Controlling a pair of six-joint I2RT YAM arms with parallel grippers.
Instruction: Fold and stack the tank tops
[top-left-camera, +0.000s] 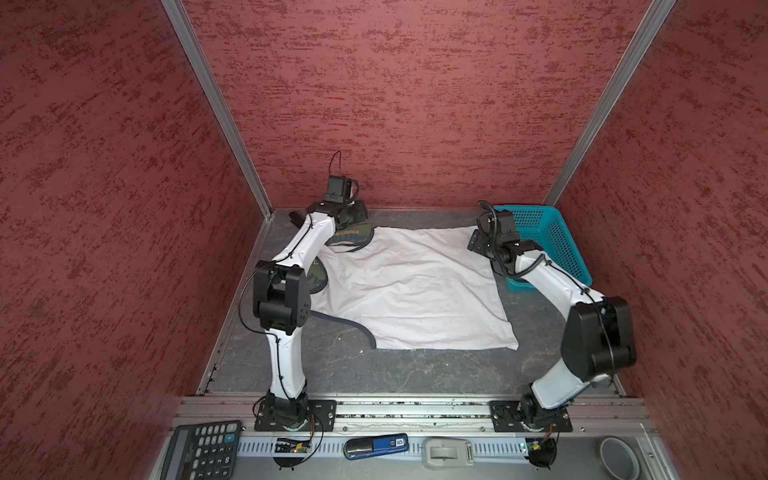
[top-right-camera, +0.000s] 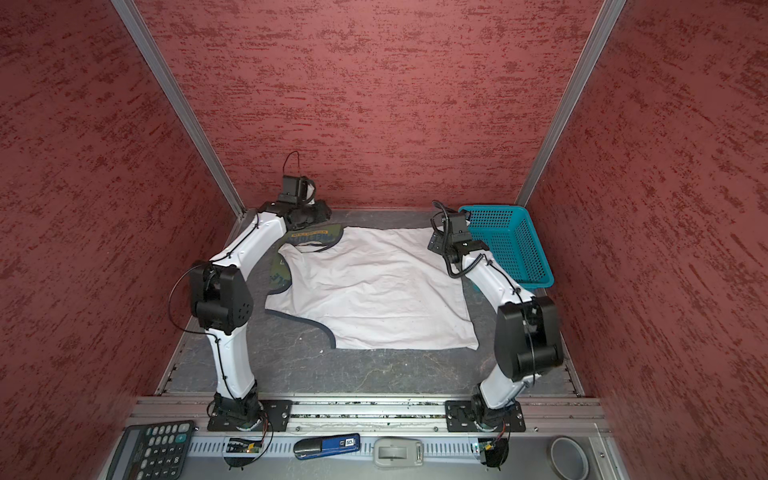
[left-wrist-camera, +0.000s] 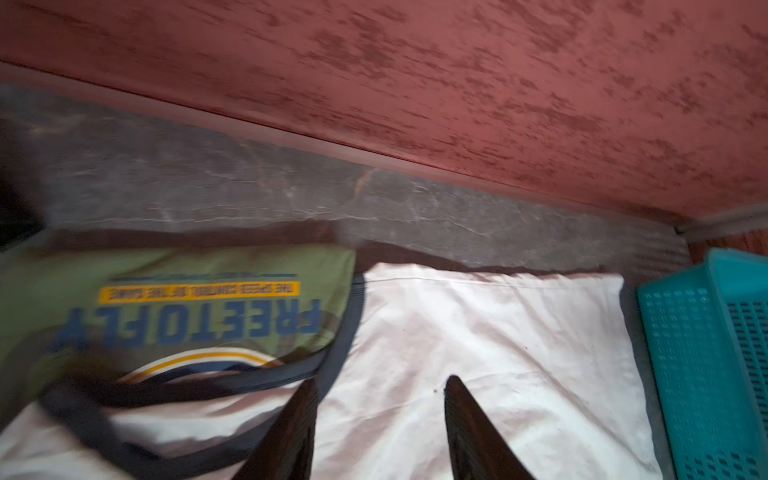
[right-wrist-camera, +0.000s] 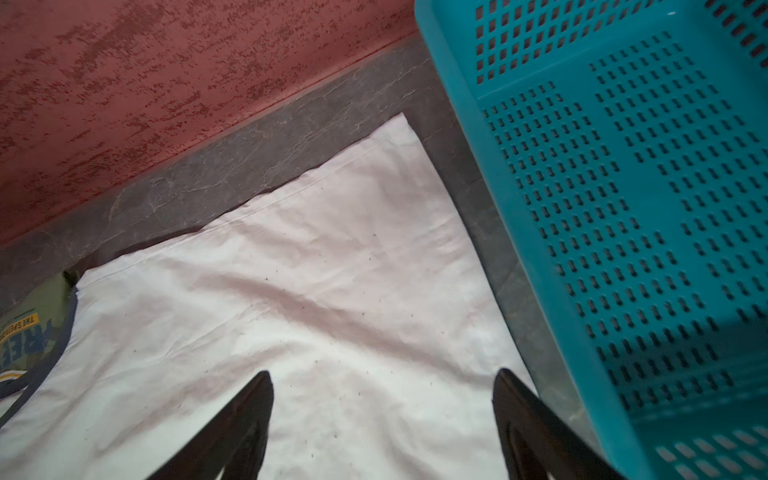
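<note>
The white tank top (top-left-camera: 415, 286) (top-right-camera: 374, 291) lies spread flat on the grey table, its grey-trimmed armholes toward the left. Under its far-left part the olive green tank top (top-left-camera: 353, 237) (top-right-camera: 311, 239) shows its blue-yellow print (left-wrist-camera: 187, 320). My left gripper (left-wrist-camera: 381, 380) hangs open well above the white cloth (left-wrist-camera: 478, 332), beside the grey trim, with nothing between its fingers. At the far-right corner of the white top (right-wrist-camera: 291, 311), my right gripper (right-wrist-camera: 383, 373) stands wide open and empty, next to the basket.
A turquoise mesh basket (top-left-camera: 548, 245) (right-wrist-camera: 623, 187) stands at the back right, close to my right arm. Red walls close in the back and both sides. On the front ledge lie a calculator (top-left-camera: 203, 449), a blue device (top-left-camera: 376, 445), a grey device (top-left-camera: 446, 453) and a tape roll (top-left-camera: 619, 457).
</note>
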